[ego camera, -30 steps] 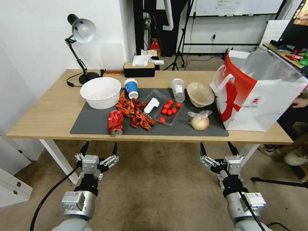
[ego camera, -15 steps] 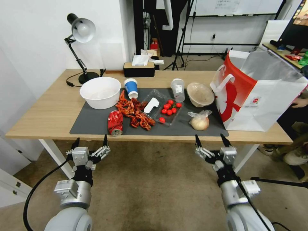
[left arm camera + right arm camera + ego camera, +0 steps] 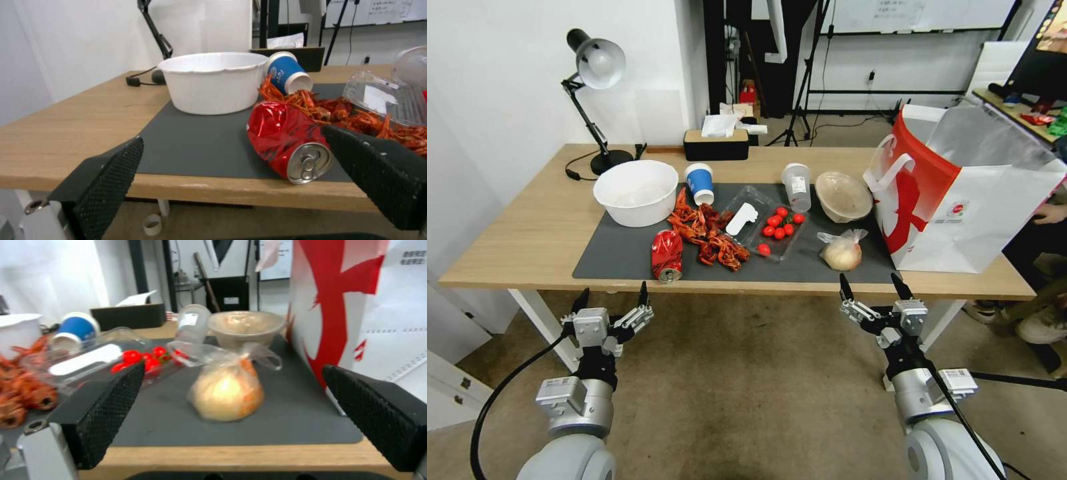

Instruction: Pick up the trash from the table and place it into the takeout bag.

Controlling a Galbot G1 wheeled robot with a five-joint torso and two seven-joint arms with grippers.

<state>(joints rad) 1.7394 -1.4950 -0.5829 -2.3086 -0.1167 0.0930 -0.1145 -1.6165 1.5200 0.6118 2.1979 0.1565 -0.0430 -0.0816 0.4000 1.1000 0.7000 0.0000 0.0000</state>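
Each arm ends in a rounded silver-grey shell topped by a black collar and a boxy silver wrist block with small dark screws. The left gripper (image 3: 612, 299) and right gripper (image 3: 874, 287) carry pointed black fingers (image 3: 104, 186) faced with dimpled rubber pads, on silver linkages. A black cable loops off the left arm at 8 o'clock; another trails the right toward 5 o'clock.

Desk lamp (image 3: 597, 63) at back; tissue box (image 3: 716, 144) beside; white bowl (image 3: 636, 192) nearer.
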